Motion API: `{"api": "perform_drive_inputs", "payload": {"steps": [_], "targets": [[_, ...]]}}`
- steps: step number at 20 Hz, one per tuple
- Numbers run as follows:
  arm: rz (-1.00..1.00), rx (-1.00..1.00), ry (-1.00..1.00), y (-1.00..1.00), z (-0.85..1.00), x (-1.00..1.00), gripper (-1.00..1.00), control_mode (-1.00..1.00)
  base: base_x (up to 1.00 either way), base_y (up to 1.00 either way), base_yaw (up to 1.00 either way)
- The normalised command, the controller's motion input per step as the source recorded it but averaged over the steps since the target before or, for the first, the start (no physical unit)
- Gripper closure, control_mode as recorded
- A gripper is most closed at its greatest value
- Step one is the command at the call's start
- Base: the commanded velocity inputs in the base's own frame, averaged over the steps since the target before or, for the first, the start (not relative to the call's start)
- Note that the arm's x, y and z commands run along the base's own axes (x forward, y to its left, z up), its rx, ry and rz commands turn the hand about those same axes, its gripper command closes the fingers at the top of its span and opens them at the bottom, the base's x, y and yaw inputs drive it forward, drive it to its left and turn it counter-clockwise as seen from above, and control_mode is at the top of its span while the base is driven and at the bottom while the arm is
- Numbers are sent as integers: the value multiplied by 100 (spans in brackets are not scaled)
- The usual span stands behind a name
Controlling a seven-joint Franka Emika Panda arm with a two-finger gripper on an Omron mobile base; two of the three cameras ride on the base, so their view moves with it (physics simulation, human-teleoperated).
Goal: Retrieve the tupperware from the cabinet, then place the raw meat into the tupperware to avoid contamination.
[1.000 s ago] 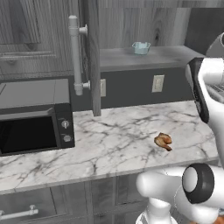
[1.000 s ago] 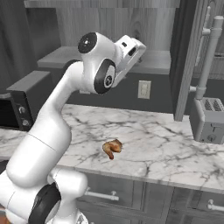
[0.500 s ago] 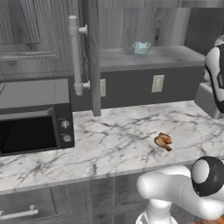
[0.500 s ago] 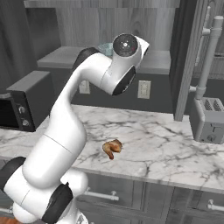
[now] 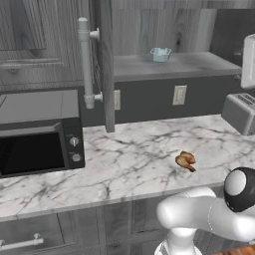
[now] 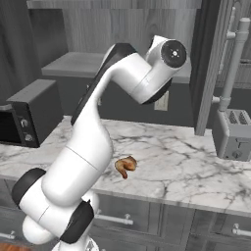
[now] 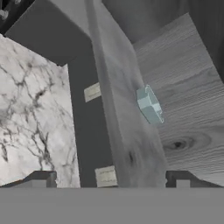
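1. The cabinet (image 5: 149, 30) is open, its door (image 5: 102, 64) swung out edge-on, with the long silver handle (image 5: 85, 62) on the door's left face.
2. The tupperware (image 5: 160, 54) sits upright on the cabinet's grey shelf (image 5: 189, 64), towards the back and near the middle of the shelf's width, with nothing touching it.
3. In the hand view the tupperware (image 7: 149, 105) lies ahead of the tool (image 7: 109, 181), well apart from it.
4. The tool's two dark fingertips (image 7: 40, 179) are spread wide at the bottom of the hand view, with nothing between them.
5. The meat (image 5: 186, 160) lies on the marble bench (image 5: 124, 164), in its right half near the front edge; in the right base view the meat (image 6: 125, 165) is just beside the arm's (image 6: 93, 147) lower link.
6. A microwave (image 5: 37, 132) stands at the bench's left end, against the back.
7. A toaster (image 5: 240, 112) stands at the bench's right end, near the back wall.
8. Two wall outlets (image 5: 179, 94) are on the dark wall below the shelf.
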Motion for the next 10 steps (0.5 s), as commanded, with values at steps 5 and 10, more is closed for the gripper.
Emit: {"api": "perform_drive_inputs", "payload": {"steps": [5, 10], "targets": [[25, -13, -4, 19, 0, 33, -100, -100, 0, 0, 0], [9, -16, 0, 27, 23, 23, -100, -100, 0, 0, 0]]}}
